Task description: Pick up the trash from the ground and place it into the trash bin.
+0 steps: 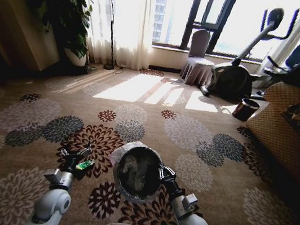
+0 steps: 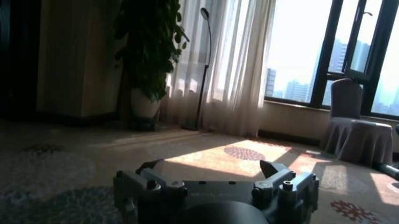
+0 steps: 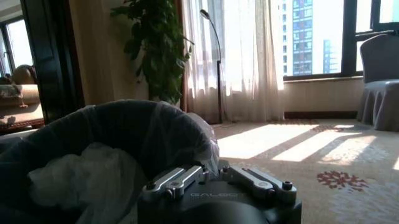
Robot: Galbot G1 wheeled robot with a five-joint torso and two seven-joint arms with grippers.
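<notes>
With the right gripper (image 1: 164,175) clamped on the rim of the lined trash bin (image 1: 138,170) and the left gripper (image 1: 74,156) spread open, a green piece (image 1: 85,164) just beside its fingertips, the pickup step seems underway, calling for a descent onto it.

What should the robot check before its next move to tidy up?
1. Left claw open: ok, with nothing between its fingers.
2. Green piece found: ok, it lies right beside the left claw.
3. Left claw touching the green piece: cannot tell.
4. Right claw holding the trash bin: ok, it is shut on the lined rim.
5. Bin mouth clear: ok, it is open and close to the green piece.
6. How full the bin is: cannot tell.
</notes>
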